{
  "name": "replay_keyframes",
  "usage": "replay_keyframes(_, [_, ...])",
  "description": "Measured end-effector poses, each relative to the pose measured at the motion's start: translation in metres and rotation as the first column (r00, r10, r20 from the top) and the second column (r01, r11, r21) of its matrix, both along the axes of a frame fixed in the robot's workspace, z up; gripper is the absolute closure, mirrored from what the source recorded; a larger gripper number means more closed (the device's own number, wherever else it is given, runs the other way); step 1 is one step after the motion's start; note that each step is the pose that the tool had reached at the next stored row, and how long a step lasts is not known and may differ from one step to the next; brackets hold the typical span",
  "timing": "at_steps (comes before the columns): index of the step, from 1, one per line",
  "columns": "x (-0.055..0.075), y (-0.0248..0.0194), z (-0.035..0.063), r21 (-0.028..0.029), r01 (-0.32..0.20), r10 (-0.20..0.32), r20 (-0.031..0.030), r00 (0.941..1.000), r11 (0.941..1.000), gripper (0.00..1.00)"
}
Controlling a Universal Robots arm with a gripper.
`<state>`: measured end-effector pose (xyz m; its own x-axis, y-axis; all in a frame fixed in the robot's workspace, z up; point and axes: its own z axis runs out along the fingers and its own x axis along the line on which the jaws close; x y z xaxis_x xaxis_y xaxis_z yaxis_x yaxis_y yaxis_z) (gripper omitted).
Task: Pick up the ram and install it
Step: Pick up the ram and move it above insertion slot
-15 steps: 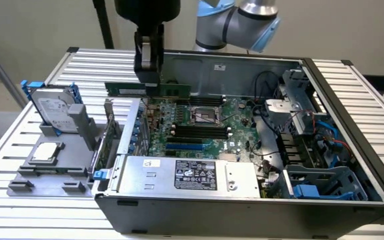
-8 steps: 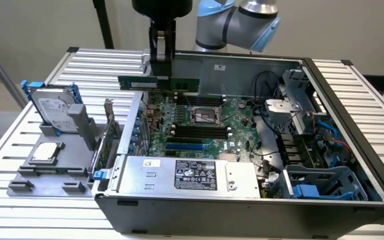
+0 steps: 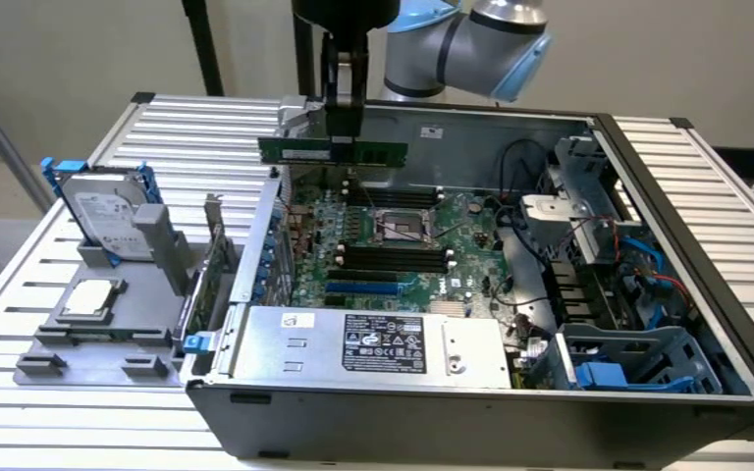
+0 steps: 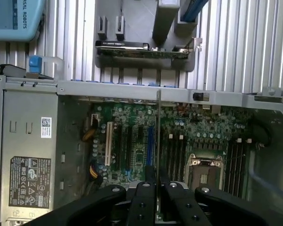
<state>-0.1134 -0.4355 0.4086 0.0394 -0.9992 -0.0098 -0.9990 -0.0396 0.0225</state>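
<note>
Slatted table (image 3: 89,432) bears computer case (image 3: 482,422); above it, jaws pinch ram (image 3: 296,149)

The exterior view looks down obliquely at the open computer case (image 3: 482,424), mid-distance. The wrist view faces straight down past the gripper (image 4: 157,173), nearer; both share the motherboard (image 3: 471,218).
</note>
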Motion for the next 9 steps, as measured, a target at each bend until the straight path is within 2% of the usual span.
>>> replay_keyframes(4, [0.013, 0.0097, -0.0047, 0.0001, 0.000, 0.000, 0.0001, 1.0000, 1.0000, 0.86])
replay_keyframes(9, [0.035, 0.0174, -0.0112, 0.0001, 0.000, 0.000, 0.0000, 1.0000, 1.0000, 0.86])
